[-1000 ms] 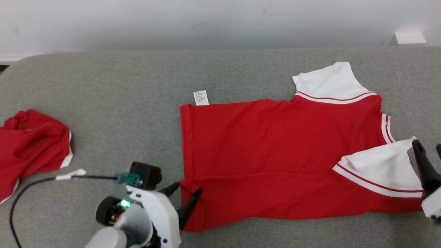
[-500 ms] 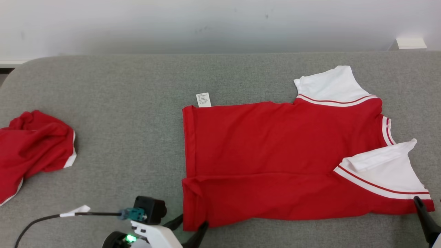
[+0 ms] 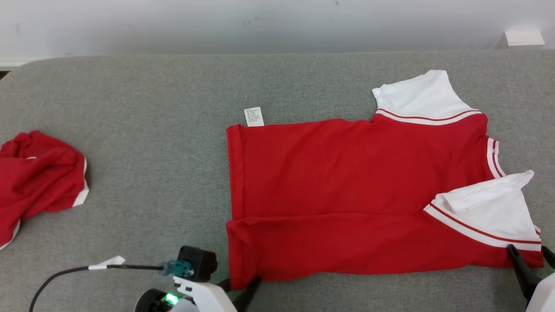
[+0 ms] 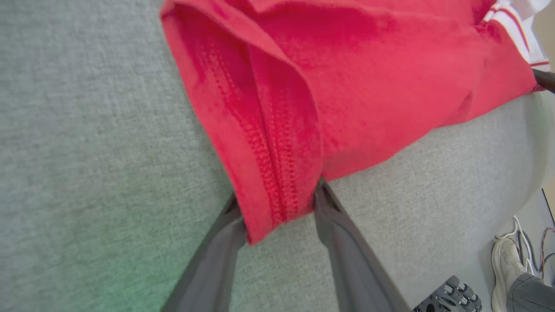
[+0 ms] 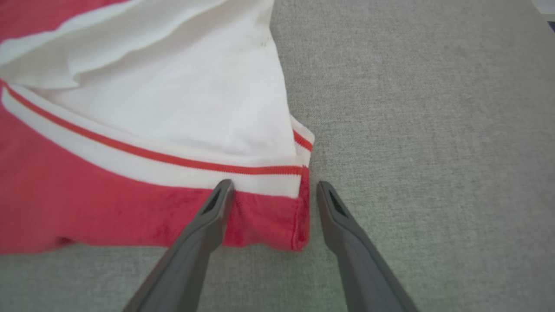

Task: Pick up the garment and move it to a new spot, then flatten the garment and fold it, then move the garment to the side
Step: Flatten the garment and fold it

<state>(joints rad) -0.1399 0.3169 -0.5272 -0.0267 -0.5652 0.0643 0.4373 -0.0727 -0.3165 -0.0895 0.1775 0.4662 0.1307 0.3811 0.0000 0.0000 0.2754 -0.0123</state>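
1. Jaws of the left gripper [image 4: 275, 199] stand partly apart, astride the near hem corner of the red short-sleeved knit shirt with white sleeves and red-striped white trim [image 3: 347, 182]. The doubled, stitched hem fills the gap and touches the inner face of both fingers. I cannot tell whether they pinch it.
2. Jaws of the right gripper [image 5: 273, 186] stand wide around the shirt's other near corner, at the shoulder end. One finger lies over the red strip below the white trim, and the other rests on bare cushion just beside the cloth's edge. Nothing is clamped there.
3. Between the two grippers runs the shirt's near long edge, which shows a crease parallel to it.
4. The shirt lies spread sideways on the grey woven cushion [image 3: 151, 130], hem toward the robot's left and sleeves toward its right.
5. The near white sleeve is folded onto the red body as a triangle, and the far sleeve lies flat, pointing away.
6. A small white care label [image 3: 254, 117] juts out at the far hem corner.
7. A crumpled red garment with white edging [image 3: 39, 182] lies at the cushion's left end, well apart from the shirt.
8. A black cable with a white tag [image 3: 65, 273] runs to the left wrist.
9. Past the cushion's edge, the left wrist view shows a person's white shoe [image 4: 505, 268] on the floor.
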